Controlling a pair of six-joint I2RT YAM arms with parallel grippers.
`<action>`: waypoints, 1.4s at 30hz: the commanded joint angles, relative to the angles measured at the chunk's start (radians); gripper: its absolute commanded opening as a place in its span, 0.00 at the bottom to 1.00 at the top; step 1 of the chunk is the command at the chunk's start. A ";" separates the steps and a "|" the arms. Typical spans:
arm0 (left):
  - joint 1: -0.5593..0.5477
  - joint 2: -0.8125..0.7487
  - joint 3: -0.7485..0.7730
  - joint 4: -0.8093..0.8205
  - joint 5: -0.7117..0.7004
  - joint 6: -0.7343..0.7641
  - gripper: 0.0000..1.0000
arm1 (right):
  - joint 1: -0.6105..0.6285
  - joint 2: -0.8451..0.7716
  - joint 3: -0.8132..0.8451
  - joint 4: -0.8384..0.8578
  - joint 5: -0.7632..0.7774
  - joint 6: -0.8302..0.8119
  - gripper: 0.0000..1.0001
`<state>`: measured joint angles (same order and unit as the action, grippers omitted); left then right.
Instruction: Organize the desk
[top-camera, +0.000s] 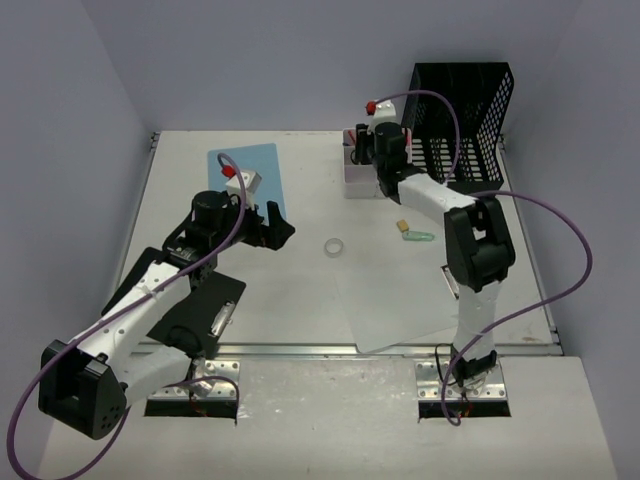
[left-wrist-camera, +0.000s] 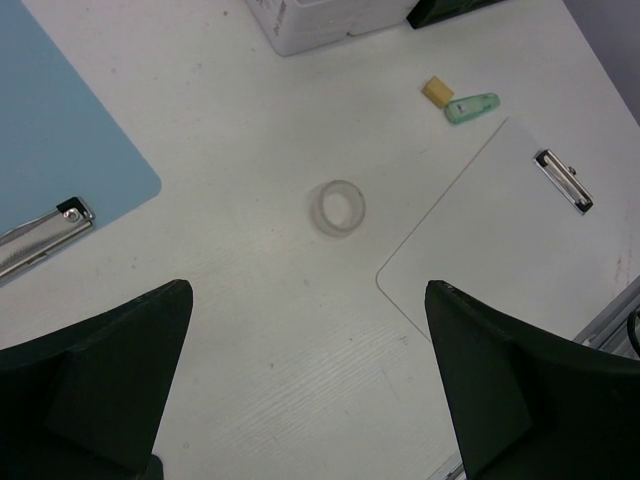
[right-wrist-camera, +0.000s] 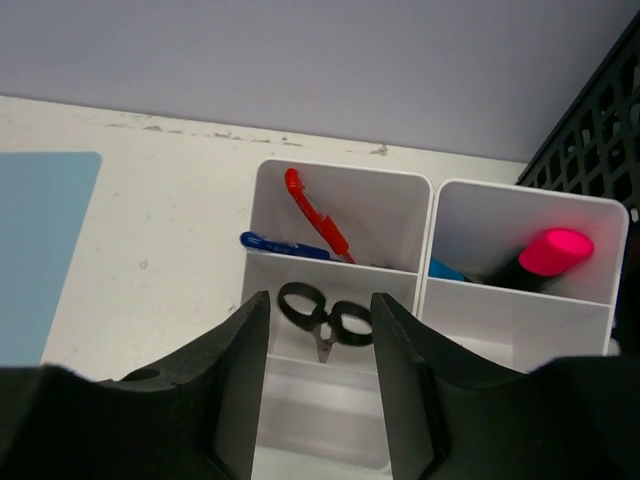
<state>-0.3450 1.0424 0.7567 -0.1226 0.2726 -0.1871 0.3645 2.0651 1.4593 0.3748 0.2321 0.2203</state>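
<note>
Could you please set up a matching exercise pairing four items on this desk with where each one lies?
Items: 1 scissors; 2 pink highlighter; 3 tape roll; 4 yellow eraser.
Places: A rack-side bin, by the black rack; B beside the green item; C other bin, with the red pen; D desk, between blue clipboard and white clipboard.
Pairs: 1-C; 2-A; 3-D; 4-B.

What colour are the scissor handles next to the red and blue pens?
Black; the scissors show best in the right wrist view.
</note>
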 joint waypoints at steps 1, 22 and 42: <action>0.014 -0.007 0.016 0.028 0.042 0.035 1.00 | 0.005 -0.178 0.000 -0.052 -0.103 -0.080 0.48; 0.014 -0.018 0.032 -0.048 0.100 0.103 0.99 | -0.254 -0.064 0.246 -1.421 -0.516 -1.119 0.50; 0.014 0.016 0.016 -0.025 0.109 0.095 0.99 | -0.259 0.110 0.231 -1.387 -0.430 -1.194 0.54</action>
<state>-0.3450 1.0554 0.7589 -0.1921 0.3626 -0.0940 0.1070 2.1624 1.6924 -1.0405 -0.2024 -0.9520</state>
